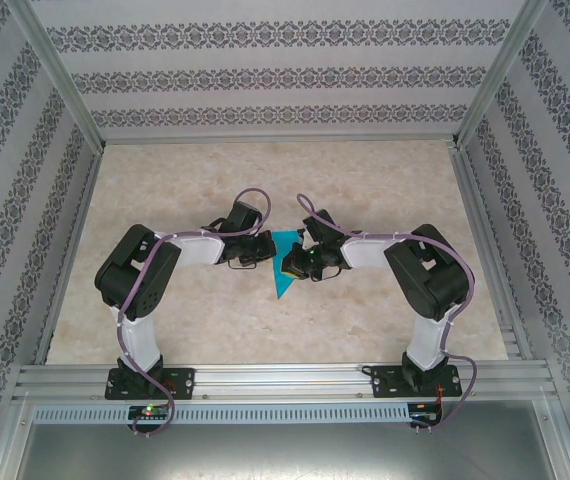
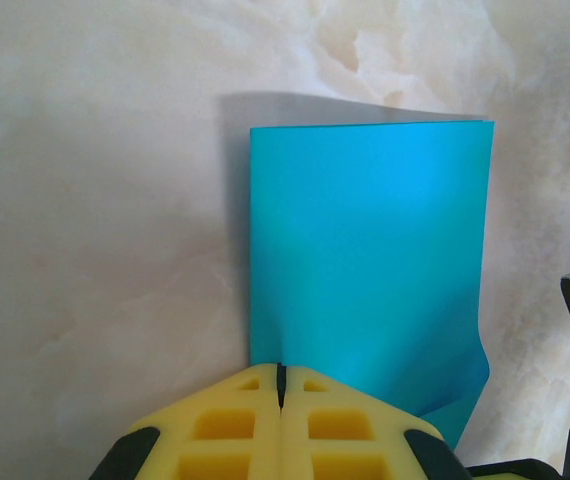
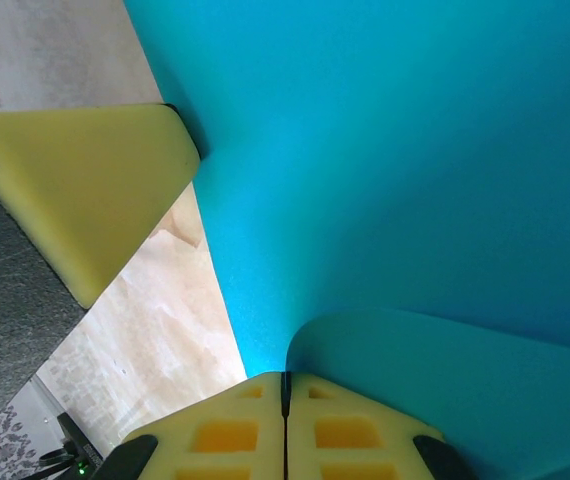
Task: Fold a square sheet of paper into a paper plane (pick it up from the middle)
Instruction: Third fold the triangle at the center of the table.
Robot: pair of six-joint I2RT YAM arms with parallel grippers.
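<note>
So, the left arm and right arm are both seen bent inward from their bases, with elbows stuck out to the sides and wrists angled toward the middle of the table. The left claw is pointed at the right claw, so the two are set almost nose to nose. The paper is held between them, up off the table, and its shadow is thrown on the marble behind it in the left wrist view.

The left claw is closed right down, with its yellow pads pressed flat together and the paper's lower edge pinched at that seam. Same story on the right claw: the pads are shut tight and a curled bit of paper is caught between them.

Edges: from the left wrist, the paper's top edge is seen straight and level, the side edges are straight too, and the lower right corner is a bit buckled. From above, the paper is seen as a narrow wedge with its point aimed at the near side. From the right wrist, one of the left claw's pads is seen touching the paper's edge.

Plenty of open table is left on the far side and out to both sides. The patterned walls are well apart from the claws.
</note>
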